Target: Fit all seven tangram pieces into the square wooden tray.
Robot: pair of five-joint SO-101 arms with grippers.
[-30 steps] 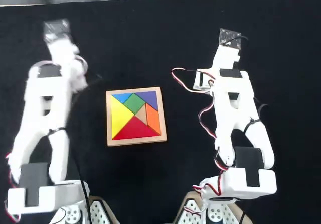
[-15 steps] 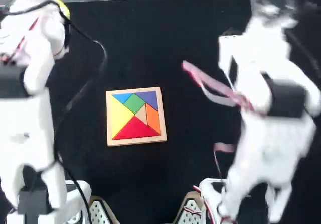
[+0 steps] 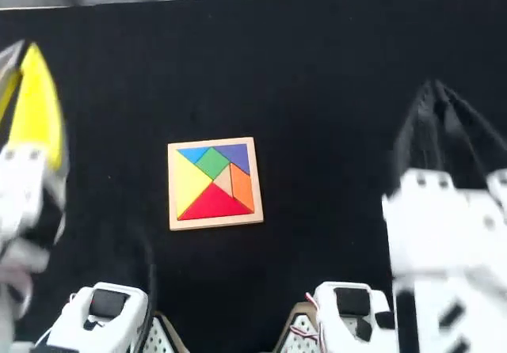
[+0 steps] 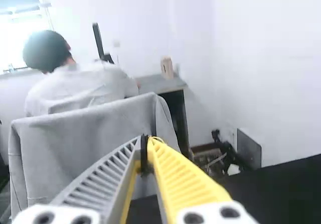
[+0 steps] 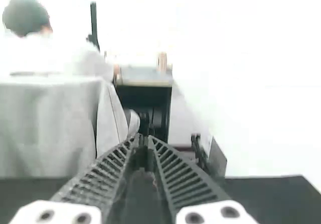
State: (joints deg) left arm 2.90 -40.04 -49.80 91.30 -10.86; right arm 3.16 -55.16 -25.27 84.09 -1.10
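In the high view, a square wooden tray [image 3: 215, 224] lies flat near the middle of the black counter [image 3: 317, 68]. Seven coloured tangram pieces are seated inside it and fill it:
- a blue triangle [image 3: 192, 153] in the upper left corner;
- a green square [image 3: 212, 163] beside the blue triangle;
- a purple piece [image 3: 237, 156] in the upper right corner;
- a large yellow triangle [image 3: 188, 185] along the left side;
- a large red triangle [image 3: 214, 203] along the lower edge;
- an orange parallelogram [image 3: 244, 189] along the right side;
- a small tan triangle [image 3: 225, 180] at the centre.

The left gripper [image 3: 22, 51] is seen at the left edge of the frame and the right gripper [image 3: 432, 88] at the right. Both are well apart from the tray. Two white arm bases [image 3: 103, 321] stand along the lower edge.

In the left wrist view, the left gripper [image 4: 145, 139] is pointed towards a white wall [image 4: 261, 58]. Its grey and yellow fingers [image 4: 180, 179] are pressed together at the tips, and nothing is held between them. A strip of the counter [image 4: 291, 184] shows at the lower right.

In the right wrist view, the right gripper [image 5: 145, 139] is seen with its black ribbed fingers [image 5: 175, 179] closed against each other, and nothing is gripped. The counter [image 5: 271, 194] lies beneath them at the bottom of the frame.
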